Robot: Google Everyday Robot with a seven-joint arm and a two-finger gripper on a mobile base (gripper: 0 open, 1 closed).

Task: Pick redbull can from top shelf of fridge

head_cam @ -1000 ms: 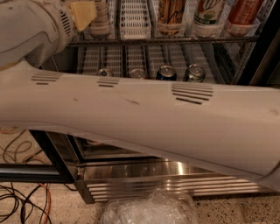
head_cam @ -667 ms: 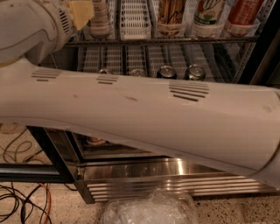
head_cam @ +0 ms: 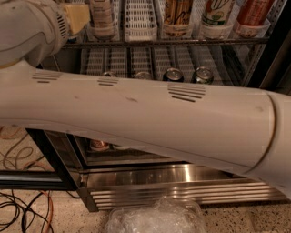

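My white arm (head_cam: 150, 118) crosses the whole view and hides much of the fridge (head_cam: 182, 186). My gripper (head_cam: 76, 16) shows only as a tan tip at the top left, in front of the left end of the top shelf (head_cam: 182, 42). On that wire rack stand a beige bottle (head_cam: 102, 18), an empty white lane (head_cam: 141, 18), a brown-and-gold can (head_cam: 177, 13), a white-and-green can (head_cam: 216, 13) and a red can (head_cam: 254, 13). A blue and silver can, likely the redbull, shows on the rack below, just above my arm.
Short soda cans (head_cam: 202, 75) stand on the rack below. The open black door frame (head_cam: 50, 154) lies at the lower left. The stainless louvred base (head_cam: 191, 193) runs along the bottom. A crumpled clear plastic bag (head_cam: 154, 218) and cables (head_cam: 18, 209) lie on the floor.
My arm has shifted slightly, so its joint seam now shows near the right edge. The shelves and drinks have not moved.
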